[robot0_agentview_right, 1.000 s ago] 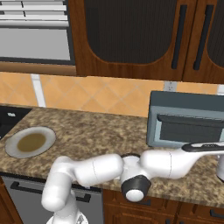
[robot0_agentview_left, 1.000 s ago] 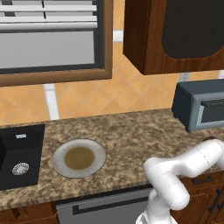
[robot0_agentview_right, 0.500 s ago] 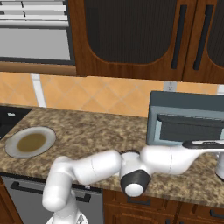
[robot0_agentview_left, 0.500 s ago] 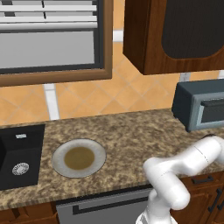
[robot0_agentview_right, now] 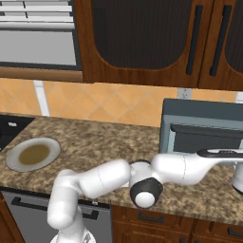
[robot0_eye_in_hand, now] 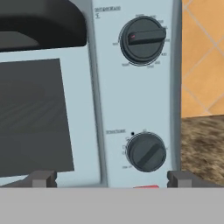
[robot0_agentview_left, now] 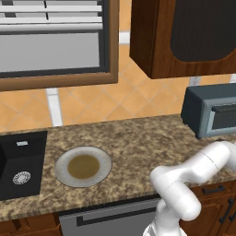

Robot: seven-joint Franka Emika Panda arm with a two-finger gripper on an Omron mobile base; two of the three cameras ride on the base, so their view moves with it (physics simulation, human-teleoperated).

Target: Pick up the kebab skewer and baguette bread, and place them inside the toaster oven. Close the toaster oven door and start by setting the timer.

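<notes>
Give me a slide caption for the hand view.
Open gripper faces the toaster oven control panel, lower knob ahead of its fingertips, door shut.

Empty plate (robot0_agentview_left: 83,166) on granite counter (robot0_agentview_left: 138,143), beside sink (robot0_agentview_left: 20,163); toaster oven (robot0_agentview_left: 209,110) far right.

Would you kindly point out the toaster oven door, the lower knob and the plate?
toaster oven door (robot0_eye_in_hand: 37,118): hand view, on its dark window.
lower knob (robot0_eye_in_hand: 146,152): hand view, on the knob's face.
plate (robot0_agentview_left: 83,166): left base view, on its brown centre.
</notes>
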